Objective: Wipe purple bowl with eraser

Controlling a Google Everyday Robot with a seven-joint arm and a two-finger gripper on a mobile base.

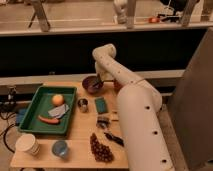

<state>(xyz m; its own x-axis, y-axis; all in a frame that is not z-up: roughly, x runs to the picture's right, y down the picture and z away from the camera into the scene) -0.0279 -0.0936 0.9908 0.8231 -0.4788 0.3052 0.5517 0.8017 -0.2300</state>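
Observation:
The purple bowl is small, round and dark maroon, and stands at the back middle of the wooden table. My gripper hangs from the white arm at the bowl's right rim, touching it or just above it. A teal rectangular block lies flat on the table in front of the bowl. A small dark-and-white block lies just in front of that. I cannot tell which of the two is the eraser.
A green tray at the left holds an orange, a red carrot-like piece and a grey packet. A small metal cup, grapes, a black tool, a paper cup and a bluish cup stand on the table.

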